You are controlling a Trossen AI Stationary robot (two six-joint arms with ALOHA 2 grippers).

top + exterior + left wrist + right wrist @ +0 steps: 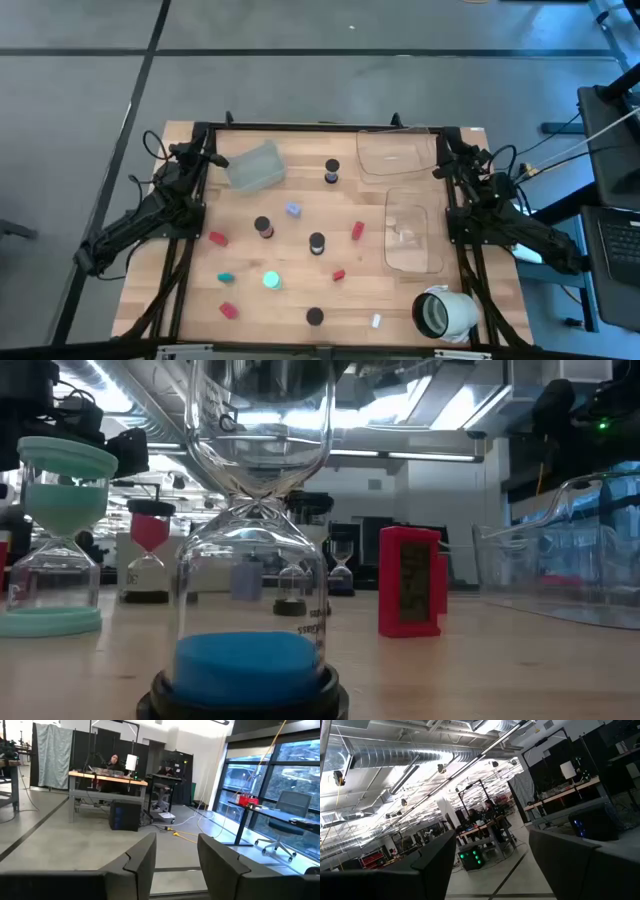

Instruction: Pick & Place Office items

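Observation:
Small office items lie scattered on the wooden table (300, 140). Several black-capped sand timers stand upright (316, 243) (263, 227) (331, 172); one with blue sand (255, 560) fills the low view. There are also red blocks (357, 230) (217, 238) (410, 580), teal pieces (271, 281) (60, 530), a lavender cube (293, 209) and a white bit (376, 321). My left gripper (205, 155) (177, 865) rests open at the far left corner, pointing away from the table. My right gripper (445, 152) (490, 865) rests open at the far right corner. Both are empty.
A grey tray (255, 167) sits at the far left. One clear tray (398, 152) sits at the far right and another (412, 232) at the right. A big white hollow cylinder (445, 312) lies on its side at the near right corner.

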